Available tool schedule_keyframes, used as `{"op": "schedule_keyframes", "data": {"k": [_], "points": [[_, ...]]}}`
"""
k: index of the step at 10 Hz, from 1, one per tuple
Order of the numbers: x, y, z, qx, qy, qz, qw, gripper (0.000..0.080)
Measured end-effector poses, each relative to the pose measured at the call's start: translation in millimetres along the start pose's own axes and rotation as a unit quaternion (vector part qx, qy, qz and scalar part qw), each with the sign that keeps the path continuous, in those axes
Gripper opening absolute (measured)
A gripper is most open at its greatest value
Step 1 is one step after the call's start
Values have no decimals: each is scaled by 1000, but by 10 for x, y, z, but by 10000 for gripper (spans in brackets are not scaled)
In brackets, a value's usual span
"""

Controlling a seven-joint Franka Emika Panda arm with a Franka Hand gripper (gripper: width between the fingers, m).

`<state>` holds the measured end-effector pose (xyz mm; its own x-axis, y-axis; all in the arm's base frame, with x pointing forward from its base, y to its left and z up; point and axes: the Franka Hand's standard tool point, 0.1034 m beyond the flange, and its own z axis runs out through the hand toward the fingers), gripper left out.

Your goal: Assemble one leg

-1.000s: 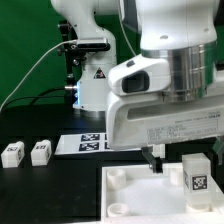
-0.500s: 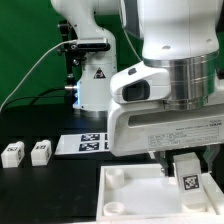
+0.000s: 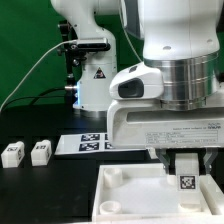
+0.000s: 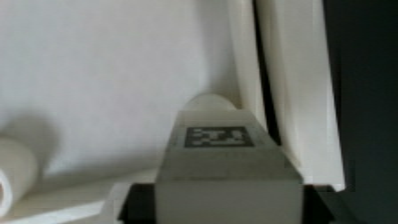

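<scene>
My gripper (image 3: 183, 160) is shut on a white leg (image 3: 185, 176) with a black-and-white tag, holding it upright over the near right corner of the large white square top (image 3: 130, 195). In the wrist view the leg (image 4: 221, 150) stands between my dark fingers (image 4: 143, 203), its tag facing the camera, beside the top's raised rim (image 4: 294, 90). Two more legs (image 3: 13, 152) (image 3: 41, 152) lie on the black table at the exterior view's left. A round corner socket (image 3: 113, 176) shows on the top's far left corner.
The marker board (image 3: 88, 143) lies on the table behind the top. The robot's white base (image 3: 92, 80) and a cable stand at the back. My arm's body hides the table's right side.
The gripper with the leg has moved a little lower, closer to the top's near right corner.
</scene>
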<state>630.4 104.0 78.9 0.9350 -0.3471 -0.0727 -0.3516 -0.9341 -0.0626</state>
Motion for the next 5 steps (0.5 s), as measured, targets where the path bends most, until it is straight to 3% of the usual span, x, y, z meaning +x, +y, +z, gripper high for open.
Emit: {"op": "schedule_keyframes", "data": {"k": [3, 4, 5], "points": [[-6, -103, 25, 14, -1, 244, 970, 294], [-18, -130, 30, 14, 0, 317, 948, 294], [-24, -146, 39, 15, 4, 410, 912, 294]]}}
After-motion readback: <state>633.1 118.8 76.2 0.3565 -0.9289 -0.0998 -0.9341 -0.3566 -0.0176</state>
